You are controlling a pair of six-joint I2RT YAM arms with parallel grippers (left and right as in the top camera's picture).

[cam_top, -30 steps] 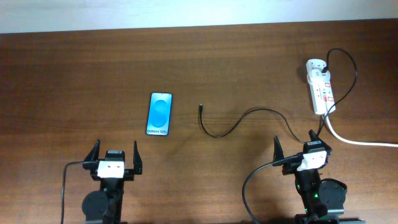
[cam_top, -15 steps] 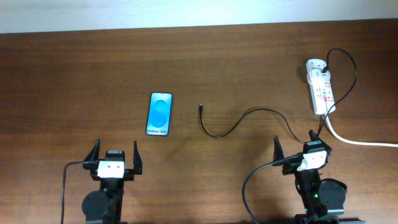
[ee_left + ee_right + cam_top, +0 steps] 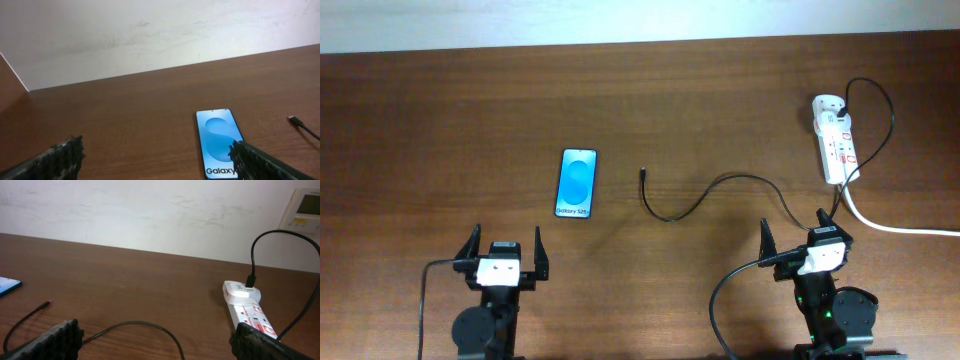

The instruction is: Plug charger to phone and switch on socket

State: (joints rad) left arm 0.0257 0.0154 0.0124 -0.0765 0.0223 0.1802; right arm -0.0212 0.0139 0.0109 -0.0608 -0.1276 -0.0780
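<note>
Centrally, the charger lies slack, its connector tip near but apart from the phone; socket at far right; left gripper and right gripper both spread, empty; likely faults: the thin tip slipping when pinched, or insertion pushing the unbraced phone away

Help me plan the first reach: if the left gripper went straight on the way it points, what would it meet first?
Likely nothing: ahead of the left gripper the table is bare to its far edge. The phone lies just right of that line, so a miss looks probable but narrow.
</note>
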